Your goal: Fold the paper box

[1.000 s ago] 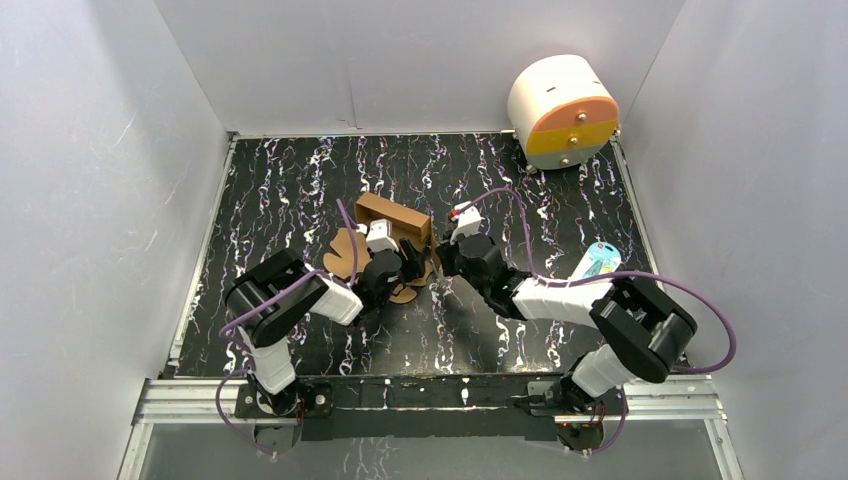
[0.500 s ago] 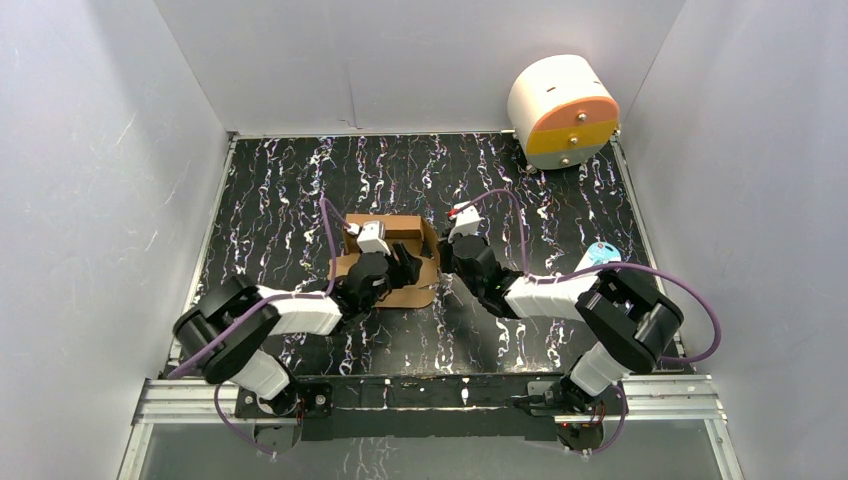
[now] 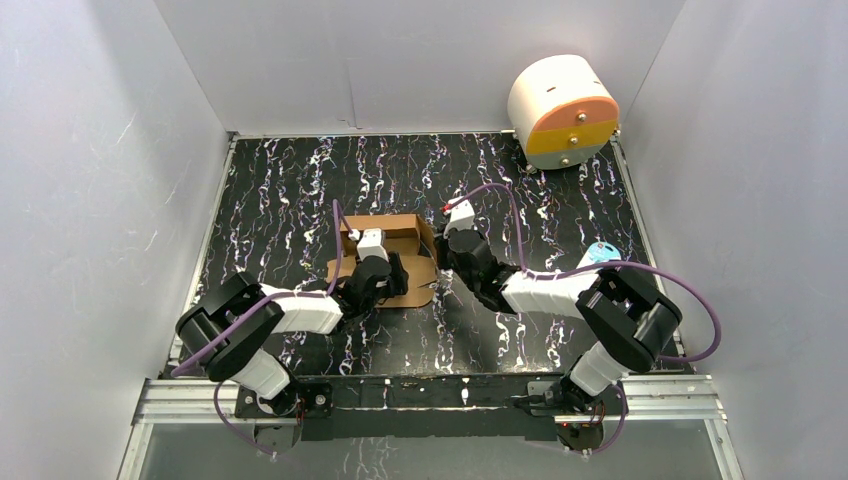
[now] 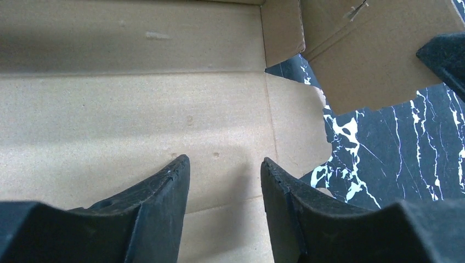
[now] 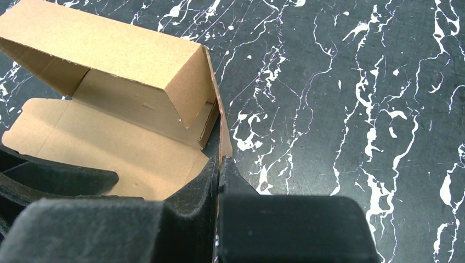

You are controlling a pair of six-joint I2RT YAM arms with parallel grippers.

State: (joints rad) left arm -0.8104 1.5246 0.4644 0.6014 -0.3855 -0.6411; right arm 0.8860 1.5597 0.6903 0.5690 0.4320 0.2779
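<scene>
Lying at worktop (image 3: pixel 300 180) centre: paper box (image 3: pixel 405 232), partly folded; left gripper (image 4: pixel 225 160) jaws apart over base panel; right gripper (image 5: pixel 220 161) clamped on side flap

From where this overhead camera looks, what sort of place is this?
Probably a lab robot test bench: a left arm and right arm bolted to a metal rail, plain white walls boxing in a marbled table, one paper box to practise on.
</scene>
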